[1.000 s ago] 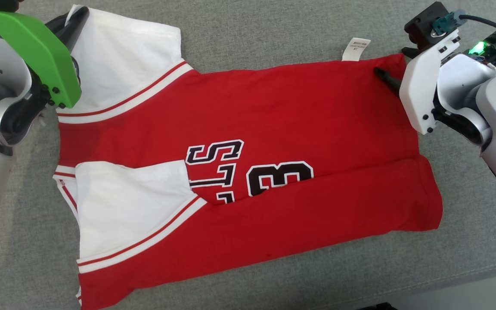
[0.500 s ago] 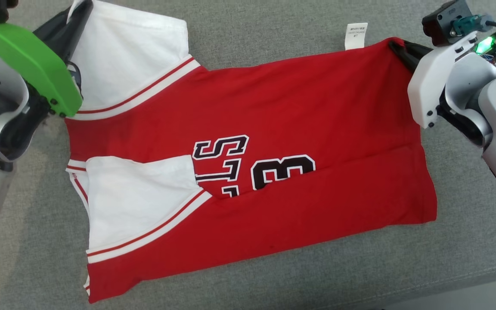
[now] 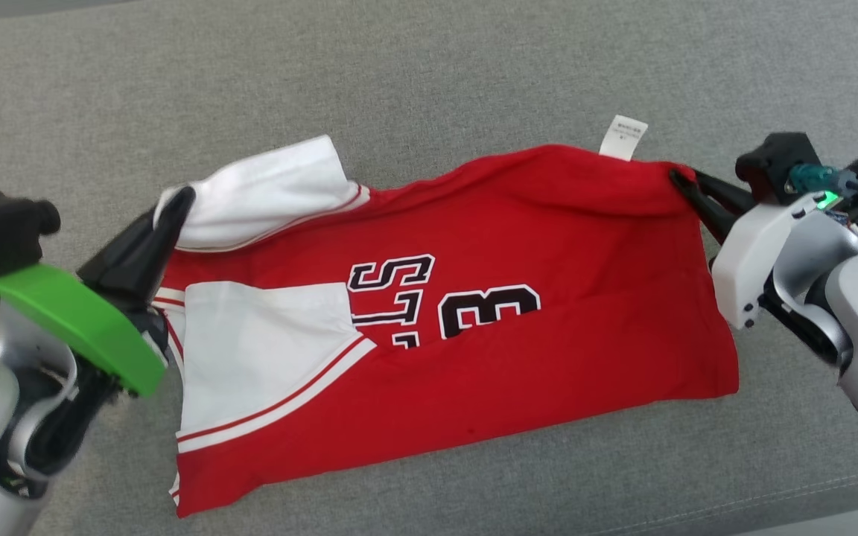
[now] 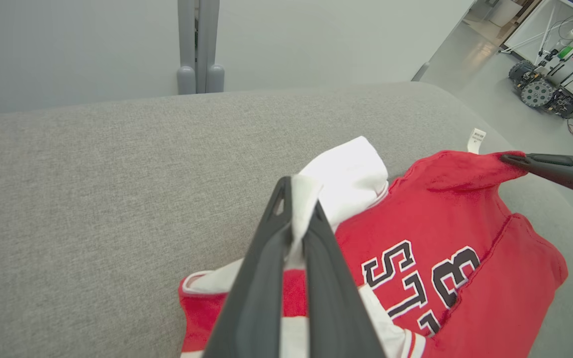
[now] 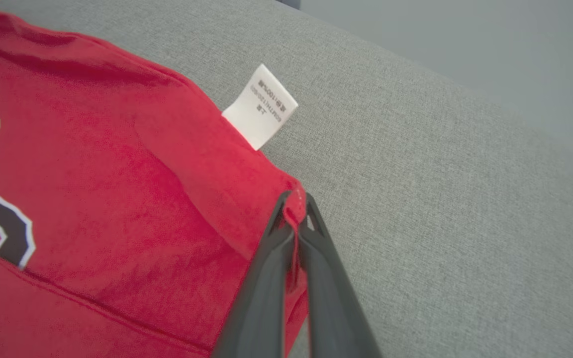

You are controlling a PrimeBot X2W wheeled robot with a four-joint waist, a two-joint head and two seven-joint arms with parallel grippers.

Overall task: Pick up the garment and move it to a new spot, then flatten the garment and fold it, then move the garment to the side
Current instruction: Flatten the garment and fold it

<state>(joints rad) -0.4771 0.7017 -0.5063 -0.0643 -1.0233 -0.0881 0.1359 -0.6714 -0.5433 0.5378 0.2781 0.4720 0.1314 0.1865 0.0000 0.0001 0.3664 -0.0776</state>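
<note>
Garment (image 3: 548,223) on grey cushion (image 3: 474,74) | left jaws pinching white sleeve (image 3: 272,190) | right jaws pinching red corner (image 3: 660,182)

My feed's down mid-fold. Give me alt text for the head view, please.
A red and white jersey lies on a grey cushion with its far edge raised: the left gripper is shut on the white sleeve, and the right gripper on the red corner beside the white care label.
</note>
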